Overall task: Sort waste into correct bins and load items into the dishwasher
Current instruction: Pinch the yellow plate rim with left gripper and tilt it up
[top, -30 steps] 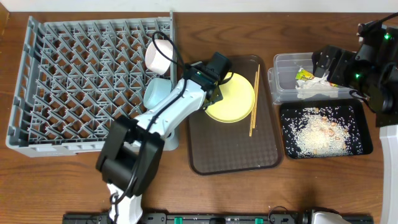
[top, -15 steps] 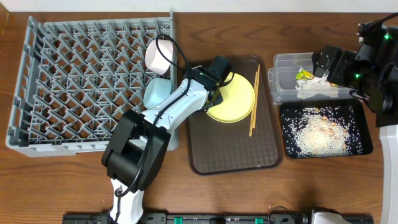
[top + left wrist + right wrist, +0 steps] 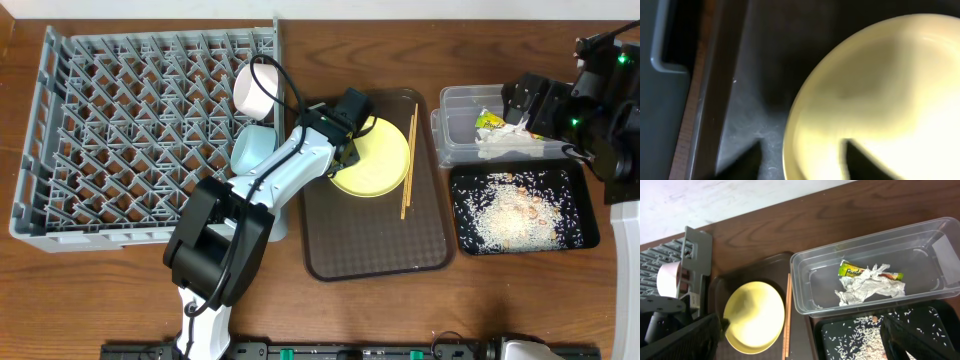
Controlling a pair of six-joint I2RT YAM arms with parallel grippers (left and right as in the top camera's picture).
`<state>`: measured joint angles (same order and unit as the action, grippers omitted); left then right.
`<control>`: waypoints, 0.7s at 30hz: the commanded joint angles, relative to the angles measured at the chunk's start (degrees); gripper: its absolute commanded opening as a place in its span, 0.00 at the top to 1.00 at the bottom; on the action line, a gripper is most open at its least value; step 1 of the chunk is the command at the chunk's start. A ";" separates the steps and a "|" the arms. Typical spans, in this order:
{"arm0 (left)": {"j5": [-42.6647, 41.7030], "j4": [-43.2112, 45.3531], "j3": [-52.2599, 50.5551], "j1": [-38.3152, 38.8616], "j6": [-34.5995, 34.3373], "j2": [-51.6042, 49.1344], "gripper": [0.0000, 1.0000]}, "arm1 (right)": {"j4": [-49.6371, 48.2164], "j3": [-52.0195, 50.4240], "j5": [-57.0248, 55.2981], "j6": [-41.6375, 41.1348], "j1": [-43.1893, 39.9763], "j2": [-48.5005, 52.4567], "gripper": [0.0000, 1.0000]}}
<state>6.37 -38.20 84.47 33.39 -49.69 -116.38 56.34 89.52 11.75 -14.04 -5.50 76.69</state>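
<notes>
My left gripper (image 3: 347,135) (image 3: 802,162) is open, its two fingers astride the left rim of the yellow plate (image 3: 378,155) (image 3: 880,90) on the brown serving tray (image 3: 370,240). Two chopsticks (image 3: 409,160) lie right of the plate. A white cup (image 3: 255,88) and a light blue bowl (image 3: 250,150) sit in the grey rack (image 3: 120,120). My right gripper (image 3: 525,100) (image 3: 800,330) is open and empty above the bins. The clear tub (image 3: 450,140) holds the wrapper (image 3: 852,271) and white paper (image 3: 865,287). The black tray (image 3: 582,235) holds rice (image 3: 515,215). No white bowl shows.
The rack's right edge stands close beside the serving tray's left edge. The tub and black tray sit one behind the other at the right, close to the serving tray. Bare wooden table (image 3: 400,320) runs along the front.
The left arm shifted slightly at the plate's left rim a second ago and has held still since. The right arm has not moved.
</notes>
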 commanded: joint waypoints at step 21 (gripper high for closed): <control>0.11 1.42 -0.13 -0.24 0.72 -0.11 0.10 | 0.11 0.35 -0.37 -0.50 -0.44 0.26 0.01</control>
<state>6.33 -36.80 84.47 33.39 -49.28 -116.38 56.34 89.52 11.75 -14.04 -5.52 76.69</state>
